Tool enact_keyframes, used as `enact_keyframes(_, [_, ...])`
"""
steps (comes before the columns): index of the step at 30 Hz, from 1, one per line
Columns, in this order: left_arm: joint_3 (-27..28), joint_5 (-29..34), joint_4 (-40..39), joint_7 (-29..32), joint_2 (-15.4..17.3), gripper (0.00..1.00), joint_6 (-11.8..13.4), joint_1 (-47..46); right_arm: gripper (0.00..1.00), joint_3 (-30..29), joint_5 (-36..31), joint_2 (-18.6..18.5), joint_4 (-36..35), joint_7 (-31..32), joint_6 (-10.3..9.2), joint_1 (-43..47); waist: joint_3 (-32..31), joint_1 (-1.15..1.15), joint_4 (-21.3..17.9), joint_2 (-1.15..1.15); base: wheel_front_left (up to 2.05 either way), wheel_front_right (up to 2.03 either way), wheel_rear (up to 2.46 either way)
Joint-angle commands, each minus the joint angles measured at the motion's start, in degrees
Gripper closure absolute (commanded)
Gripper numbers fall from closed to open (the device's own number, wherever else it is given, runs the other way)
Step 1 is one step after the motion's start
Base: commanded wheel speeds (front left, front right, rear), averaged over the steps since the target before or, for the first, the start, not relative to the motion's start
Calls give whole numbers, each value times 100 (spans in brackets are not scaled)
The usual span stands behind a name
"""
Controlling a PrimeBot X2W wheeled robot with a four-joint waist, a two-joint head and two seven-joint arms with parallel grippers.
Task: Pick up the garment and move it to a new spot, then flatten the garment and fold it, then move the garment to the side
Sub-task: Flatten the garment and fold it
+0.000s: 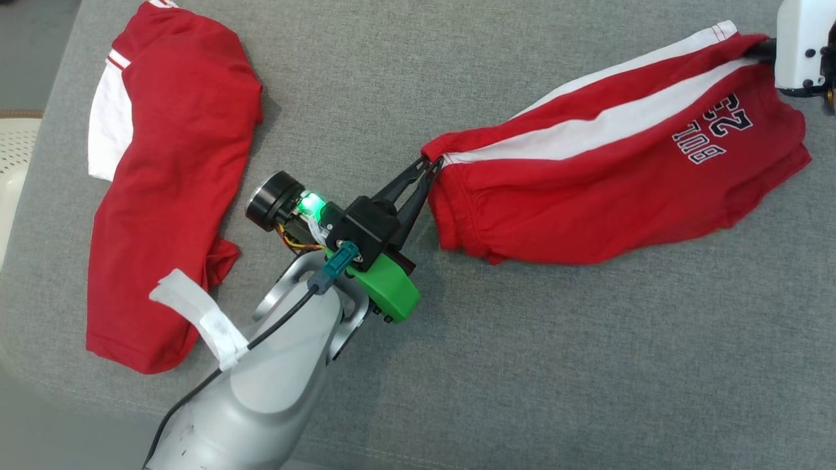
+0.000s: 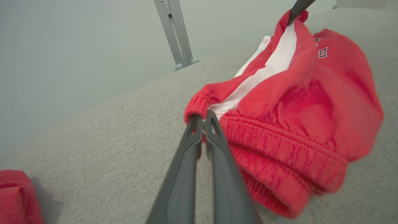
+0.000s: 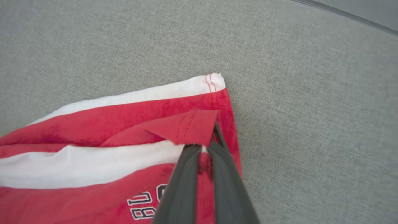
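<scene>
Now: red shorts [image 1: 607,189] slung over grey fabric surface [image 1: 522,365], right of centre; long axis left-near to right-far. Left hand [image 1: 431,164] clamped on waistband end, right hand [image 3: 203,146] clamped on hem end. Red shirt [image 1: 170,196] well left.

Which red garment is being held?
The striped shorts with lettering, pinched by the left gripper and right gripper; the red shirt lies free.

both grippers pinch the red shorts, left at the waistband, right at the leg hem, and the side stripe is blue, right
Not blue: the side stripe on the red shorts is white, clear in the head view. The rest is right.
</scene>
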Motion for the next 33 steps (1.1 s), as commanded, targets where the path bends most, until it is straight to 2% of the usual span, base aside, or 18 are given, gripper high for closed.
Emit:
enact_keyframes(1, [50,26,4,-1,-24,70,17,-111,0,-8,-89,3,32,-125,-4,-79,8,0,-10,0,0,0,0])
enact_keyframes(2, [92,41,14,-1,-35,22,17,-108,0,-6,-138,12,77,-208,-4,-95,12,0,-20,0,0,0,0])
enact_keyframes(3, [122,45,25,-1,-42,0,17,-108,0,4,-177,21,94,-272,-4,-117,15,0,-27,0,0,0,0])
enact_keyframes(9, [293,145,149,-1,-75,0,74,-125,0,41,-443,43,225,-851,-4,-175,-20,0,-102,0,0,0,0])
enact_keyframes(14, [412,219,276,-2,-78,0,113,-49,0,77,-728,101,280,-1768,-4,-193,-143,0,-203,0,0,0,0])
enact_keyframes(18, [630,193,253,-2,-28,0,207,139,0,119,-891,140,182,-2803,-4,61,-360,0,-336,0,0,0,0])
enact_keyframes(27, [1492,8,-645,-2,99,0,454,936,0,21,-880,305,-49,-5166,-4,1146,-1126,0,-790,0,0,0,0])
enact_keyframes(31, [1911,-48,-1163,-1,90,0,502,1412,0,-157,-1052,451,-135,-5580,-4,1665,-1440,0,-1022,0,0,0,0])
enact_keyframes(33, [2083,-57,-1374,-1,66,0,502,1669,0,-489,-1249,484,-297,-5612,-4,1865,-1564,0,-1137,0,0,0,0])
